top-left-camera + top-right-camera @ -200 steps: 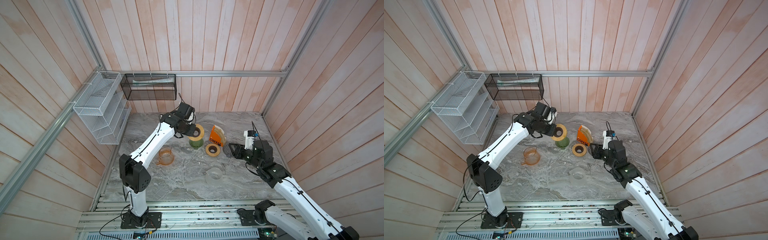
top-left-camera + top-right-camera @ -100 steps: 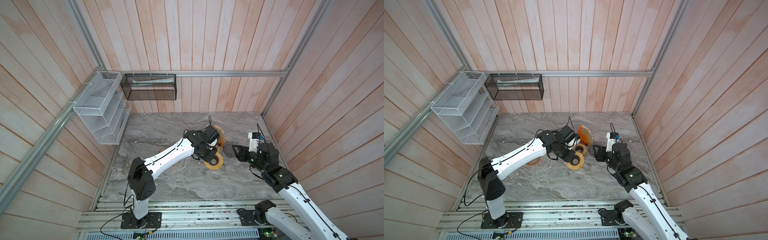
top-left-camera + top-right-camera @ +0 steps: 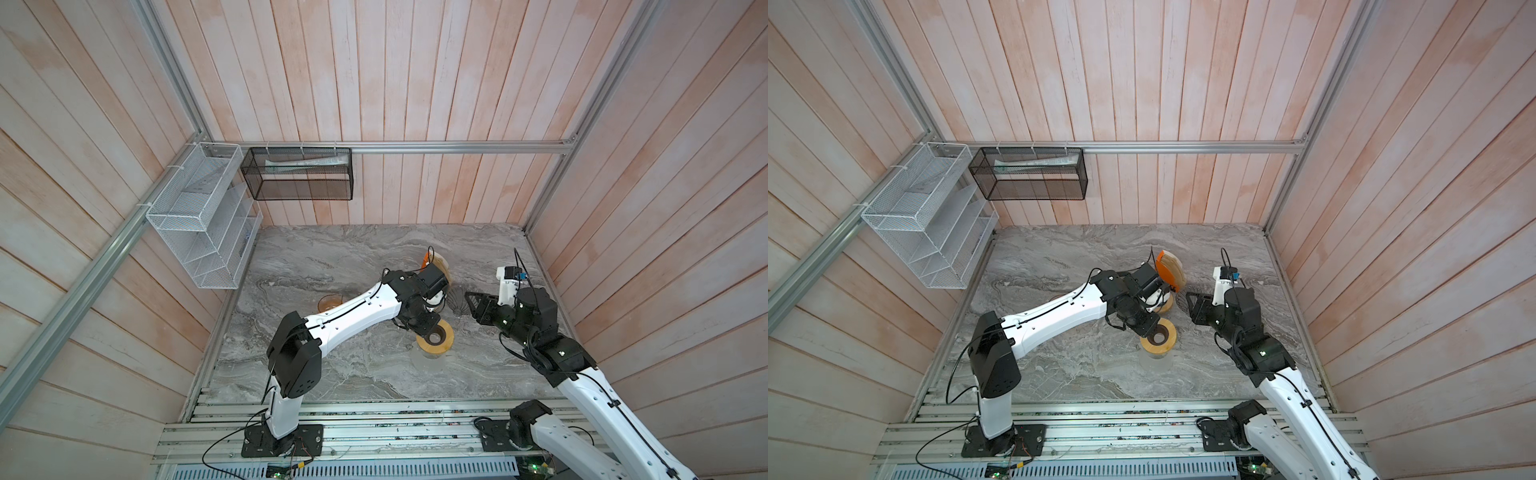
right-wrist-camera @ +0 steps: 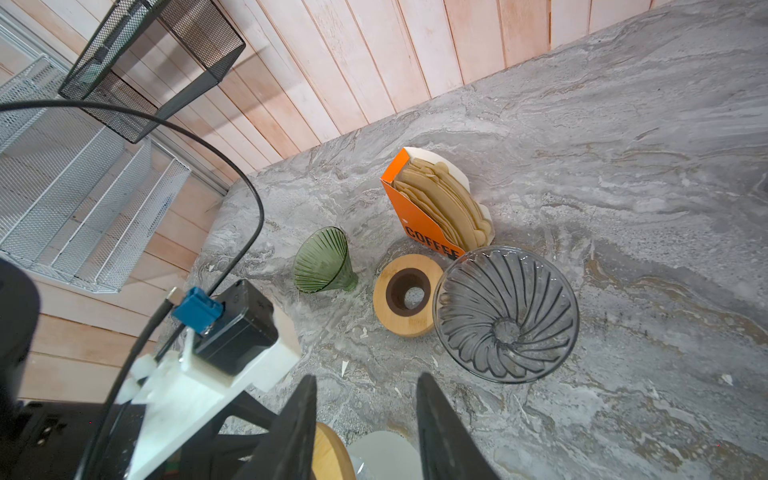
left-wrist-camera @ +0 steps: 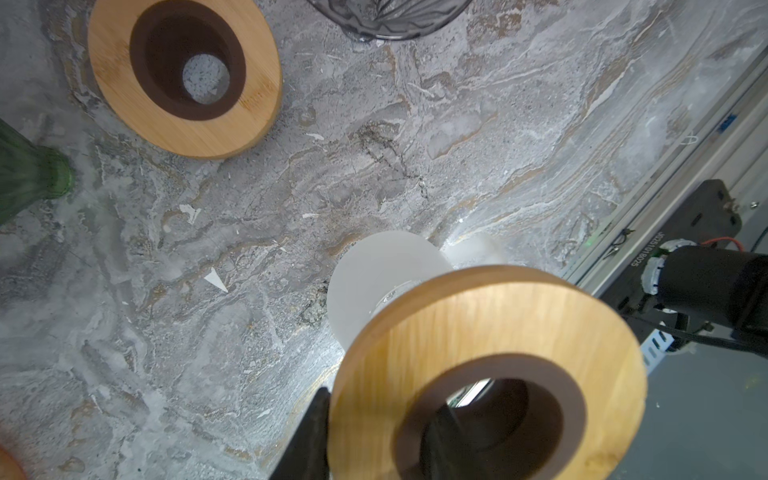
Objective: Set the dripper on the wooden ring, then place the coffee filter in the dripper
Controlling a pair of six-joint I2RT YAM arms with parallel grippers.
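While left tool (image 5: 382,411) clamps a wooden ring (image 5: 478,324) and right tool (image 4: 365,415) gapes empty, coffee filters (image 4: 440,203) sit boxed and the grey glass dripper (image 4: 505,313) is bare: placement not started.

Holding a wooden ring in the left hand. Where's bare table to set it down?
Bare table at back left, between the white rack and the filter box; also the front strip by the rail. Crowded right of centre: box, green dripper, second ring and grey dripper sit close together.
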